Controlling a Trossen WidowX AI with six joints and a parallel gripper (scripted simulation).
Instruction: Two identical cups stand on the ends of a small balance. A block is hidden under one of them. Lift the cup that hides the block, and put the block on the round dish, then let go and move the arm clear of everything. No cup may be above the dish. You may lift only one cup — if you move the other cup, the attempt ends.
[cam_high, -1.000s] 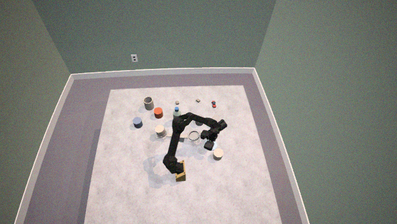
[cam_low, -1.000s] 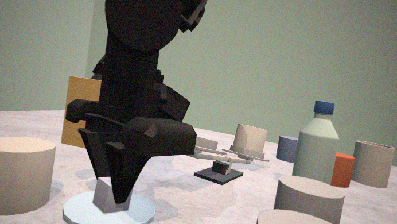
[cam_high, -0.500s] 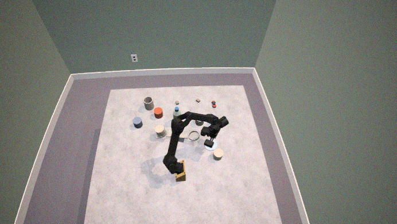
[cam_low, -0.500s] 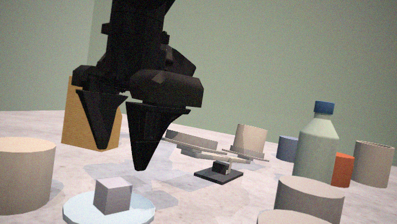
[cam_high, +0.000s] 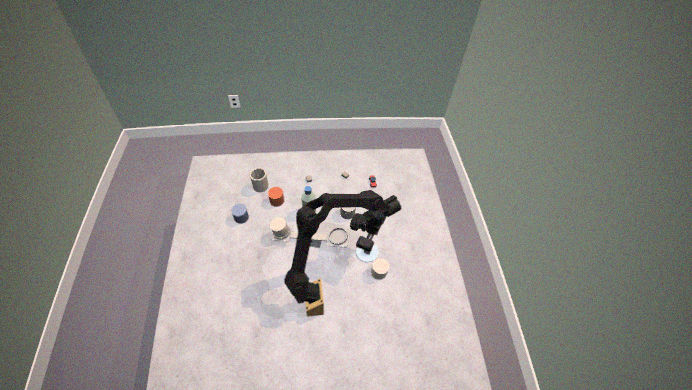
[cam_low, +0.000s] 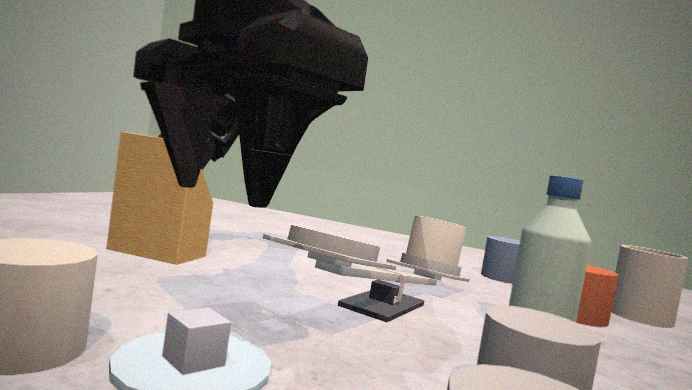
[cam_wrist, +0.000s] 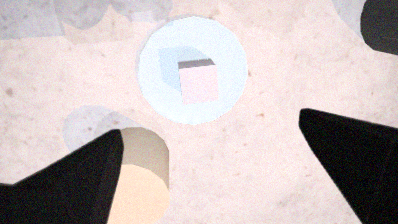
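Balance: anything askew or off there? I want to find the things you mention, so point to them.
Yes, it looks uneven: the balance's beam (cam_low: 370, 272) is tilted. One end carries a cup (cam_high: 279, 228) (cam_low: 436, 242); the other, a bare ring (cam_high: 338, 236) (cam_low: 332, 242). The missing cup would explain the imbalance. No visible damage.

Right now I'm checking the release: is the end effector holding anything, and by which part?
Nothing is held: the end effector is open, and the block rests on the round dish.

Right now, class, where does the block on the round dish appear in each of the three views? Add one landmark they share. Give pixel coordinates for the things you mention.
Top: cannot be made out; the gripper (cam_high: 369, 244) partly covers the dish.
Exterior: block (cam_low: 196, 341) (cam_wrist: 199, 84) low, left of centre.
Wrist: above centre.
Shared landmark: the pale blue round dish (cam_high: 367, 256) (cam_low: 135, 367) (cam_wrist: 155, 95).
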